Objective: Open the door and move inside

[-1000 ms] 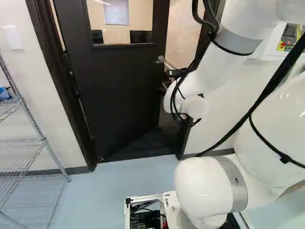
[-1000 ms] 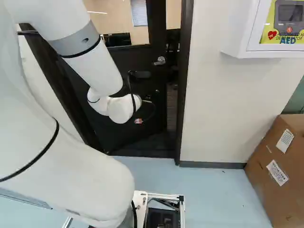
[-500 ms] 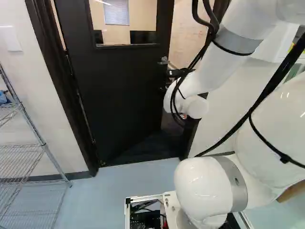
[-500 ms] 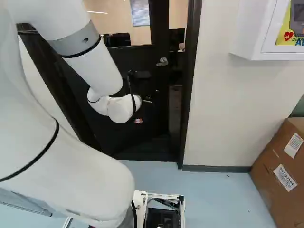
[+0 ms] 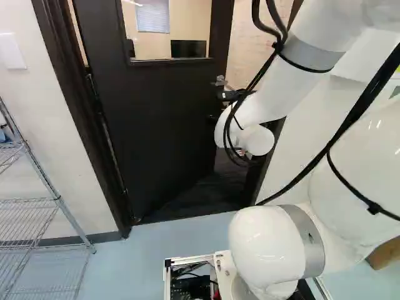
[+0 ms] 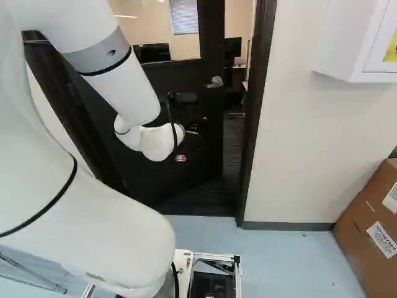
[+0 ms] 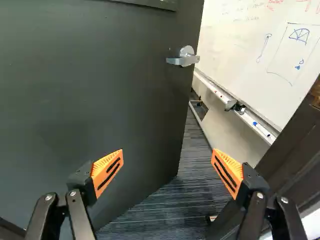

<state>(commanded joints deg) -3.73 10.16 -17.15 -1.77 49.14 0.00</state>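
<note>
Gripper [image 7: 168, 150], fingers apart w/ nothing gripped, hung lower than the handle [image 7: 184, 57], prob. b/c the door [image 7: 100, 100], ajar & swung inward at left, needed just a push to widen the way past the right jamb [image 7: 290, 147] for the base [image 6: 217, 256].

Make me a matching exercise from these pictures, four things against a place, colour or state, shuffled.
Column one
1. Door handle
2. Cardboard box
3. Wire shelf
4. Claw

Column two
A. Open
B. Silver, mounted on the door
C. Brown, at the right of the right base view
D. At the left of the left base view

Right pairs: 1-B, 2-C, 3-D, 4-A
</note>
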